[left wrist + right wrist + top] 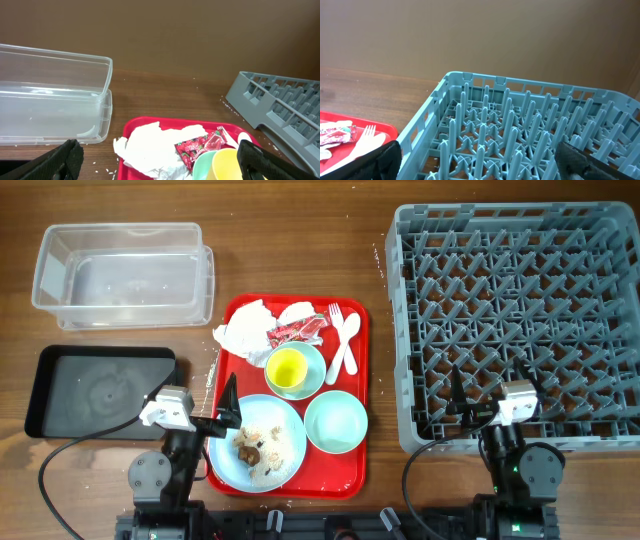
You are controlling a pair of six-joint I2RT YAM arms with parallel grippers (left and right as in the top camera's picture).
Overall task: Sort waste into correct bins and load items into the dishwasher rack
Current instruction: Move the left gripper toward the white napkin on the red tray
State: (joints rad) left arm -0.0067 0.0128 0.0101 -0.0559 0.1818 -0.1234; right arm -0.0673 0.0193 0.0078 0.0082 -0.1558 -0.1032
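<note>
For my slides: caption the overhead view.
Before sorting: left gripper and right gripper open; red tray of dishes and waste between tub, black tray and rack.

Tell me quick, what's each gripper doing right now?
Left gripper: open, holding nothing.
Right gripper: open, holding nothing.

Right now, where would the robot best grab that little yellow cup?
Probably its rim, from straight above. The yellow cup stands upright, mouth open, inside a light blue bowl that shields its sides, so pinching the cup's wall, inside and outside, seems best.
</note>
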